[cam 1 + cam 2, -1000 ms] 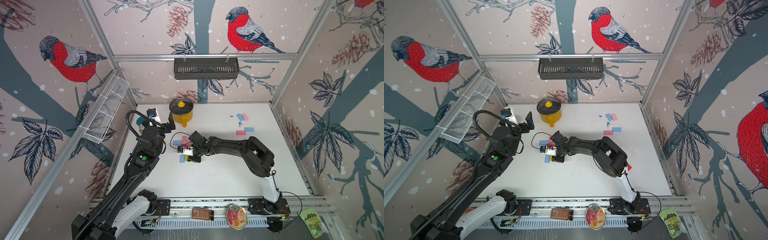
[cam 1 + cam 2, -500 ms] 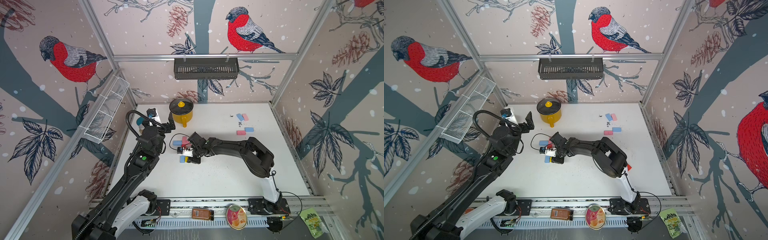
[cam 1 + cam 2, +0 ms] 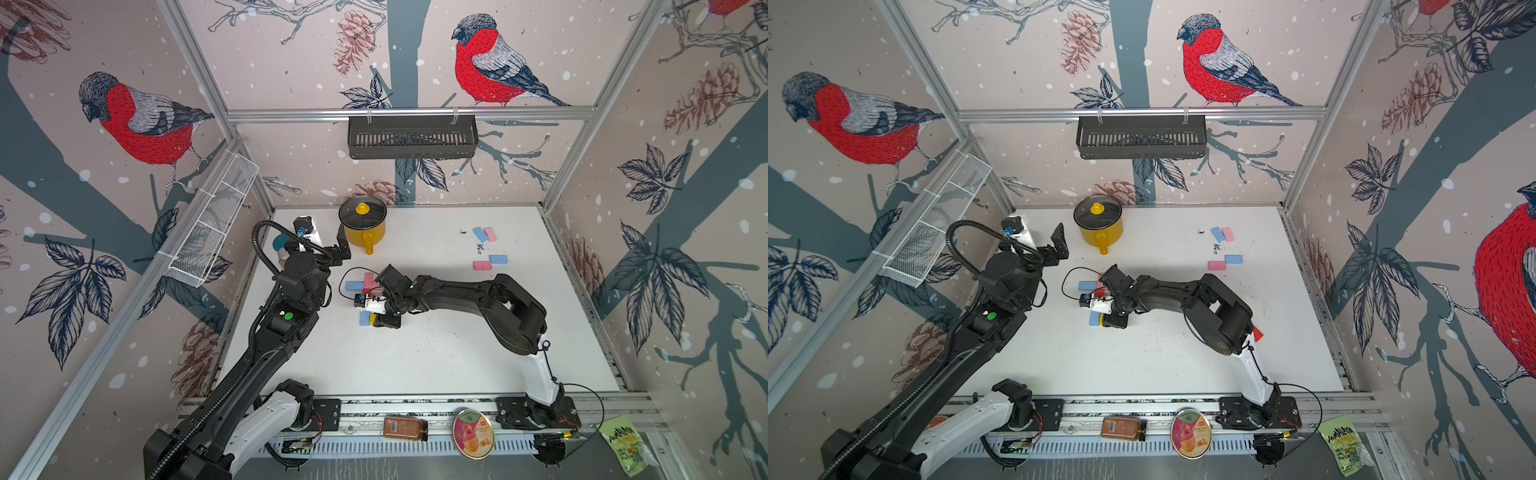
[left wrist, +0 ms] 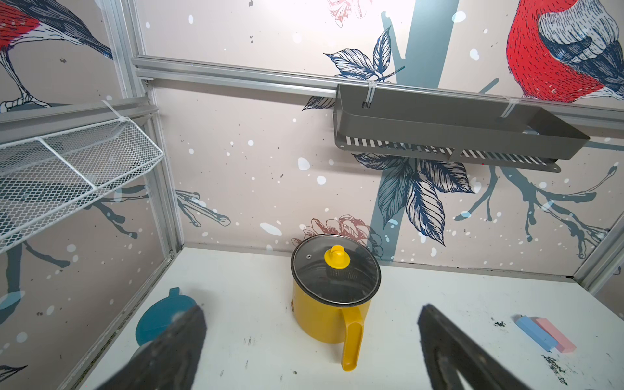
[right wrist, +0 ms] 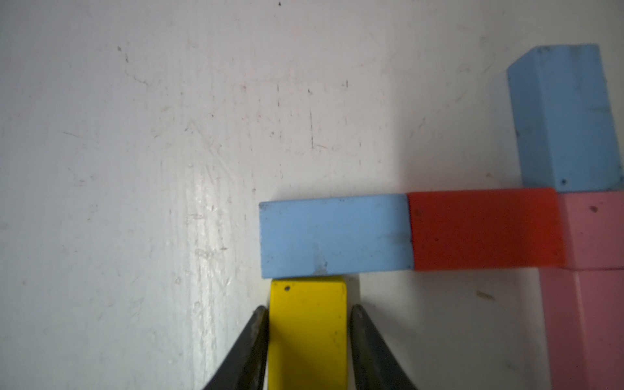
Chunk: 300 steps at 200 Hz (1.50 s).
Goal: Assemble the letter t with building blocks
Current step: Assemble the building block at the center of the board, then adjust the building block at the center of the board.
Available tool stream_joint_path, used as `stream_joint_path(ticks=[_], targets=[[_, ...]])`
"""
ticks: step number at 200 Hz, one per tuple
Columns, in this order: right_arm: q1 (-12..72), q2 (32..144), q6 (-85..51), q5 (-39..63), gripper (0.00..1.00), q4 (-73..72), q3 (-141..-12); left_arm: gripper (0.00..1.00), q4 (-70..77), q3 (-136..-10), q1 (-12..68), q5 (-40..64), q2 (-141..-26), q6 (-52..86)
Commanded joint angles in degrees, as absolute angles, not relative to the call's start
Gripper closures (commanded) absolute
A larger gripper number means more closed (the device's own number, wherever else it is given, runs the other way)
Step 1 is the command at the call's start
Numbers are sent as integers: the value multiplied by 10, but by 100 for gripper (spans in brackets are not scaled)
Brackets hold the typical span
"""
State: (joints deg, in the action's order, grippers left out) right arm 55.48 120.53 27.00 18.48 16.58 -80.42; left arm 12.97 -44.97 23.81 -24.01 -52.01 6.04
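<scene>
In the right wrist view a light blue block (image 5: 334, 236), a red block (image 5: 486, 229) and a pink block (image 5: 594, 229) lie end to end in a row. Another blue block (image 5: 564, 118) and a second pink one (image 5: 587, 331) cross it at the pink end. A yellow block (image 5: 308, 331) lies flat, its end against the first blue block. My right gripper (image 5: 308, 309) straddles the yellow block with a thin gap at one finger. In a top view it (image 3: 380, 322) is low over this cluster. My left gripper (image 4: 311, 310) is open and empty, facing the pot.
A yellow lidded pot (image 3: 362, 224) stands at the back, its handle towards the front. A teal lid (image 4: 162, 317) lies by the left wall. Several loose blue and pink blocks (image 3: 486, 249) lie at the back right. A wire basket (image 3: 212, 224) and a black shelf (image 3: 411, 137) hang on the walls.
The right gripper's fingers have eased apart around the yellow block, which lies on the table against the blue block. The left arm has not moved.
</scene>
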Motion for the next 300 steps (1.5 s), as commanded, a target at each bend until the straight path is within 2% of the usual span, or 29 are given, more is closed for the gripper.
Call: stream_joint_path(ticks=[1, 66, 97, 136, 156, 169, 191, 221, 235, 273, 300], targets=[[556, 1210, 265, 185, 56, 200, -802, 3, 145, -454, 237, -236, -521, 62], [548, 1180, 246, 197, 46, 166, -787, 3, 142, -455, 236, -236, -525, 63], [539, 1116, 226, 224, 33, 115, -747, 3, 140, -457, 235, -239, -526, 63], [527, 1015, 181, 246, 27, 44, -676, 3, 138, -459, 234, -238, -526, 63], [518, 959, 138, 232, 27, -7, -627, 3, 139, -457, 234, -237, -526, 63], [508, 927, 96, 213, 31, -37, -599, 3, 140, -457, 234, -234, -526, 63], [491, 891, 35, 207, 44, -53, -565, 3, 141, -456, 234, -232, -526, 63], [490, 866, -9, 193, 66, -75, -512, 3, 142, -455, 234, -230, -526, 63], [491, 875, -29, 189, 74, -78, -498, 3, 141, -455, 234, -229, -528, 63], [508, 924, -67, 174, 89, -101, -481, 3, 142, -454, 234, -228, -531, 64], [523, 968, -79, 172, 92, -120, -485, 3, 142, -454, 234, -227, -532, 64]])
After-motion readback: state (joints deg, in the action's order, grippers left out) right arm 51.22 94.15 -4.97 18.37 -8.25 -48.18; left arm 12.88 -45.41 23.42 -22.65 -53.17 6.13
